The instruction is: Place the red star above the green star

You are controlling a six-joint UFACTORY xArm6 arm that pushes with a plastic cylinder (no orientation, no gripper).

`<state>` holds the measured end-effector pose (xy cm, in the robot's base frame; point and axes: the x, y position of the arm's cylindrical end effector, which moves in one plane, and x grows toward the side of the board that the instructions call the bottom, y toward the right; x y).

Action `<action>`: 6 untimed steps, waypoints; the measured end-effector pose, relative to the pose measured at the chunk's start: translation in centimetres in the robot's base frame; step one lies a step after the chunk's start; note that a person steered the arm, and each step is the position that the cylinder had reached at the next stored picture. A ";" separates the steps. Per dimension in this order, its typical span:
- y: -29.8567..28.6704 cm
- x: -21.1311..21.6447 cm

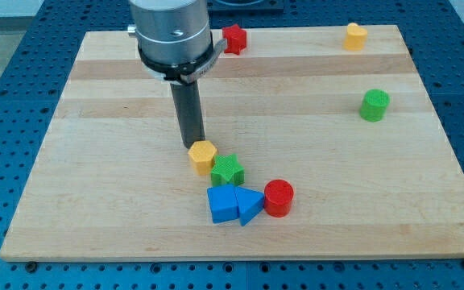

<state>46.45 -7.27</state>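
Hanging straight down from the arm's grey housing, the dark rod is ending in my tip [192, 146], which is resting on the wooden board [95, 201] just above the yellow hexagonal block [203, 155], touching it or very nearly so (the gap is too fine to judge). It is a bare rod with nothing to open or close, and it is holding nothing.

Sitting at the view's top edge of the board, partly behind the arm's housing, is the red star [234, 38]. Lying well apart from it, near the board's middle bottom, is the green star [227, 170], pressed against the yellow hexagonal block at its upper left. Crowding just below the green star are a blue cube-like block [222, 204] and a blue triangular block [250, 205], with a red cylinder [279, 197] beside them on the view's right. Standing farther off on the right are a green cylinder [374, 105] and a second yellow block [355, 35].

Judging by looks, the red star is a small, light, rigid plastic piece that will be sliding easily on the smooth wood and turning if pushed off-centre. Pushing squarely into a notch between its points, from the far top side, seems the steadiest contact.
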 end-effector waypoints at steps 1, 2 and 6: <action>0.0 1.4; 0.0 2.6; -1.2 -9.2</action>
<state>37.26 -8.50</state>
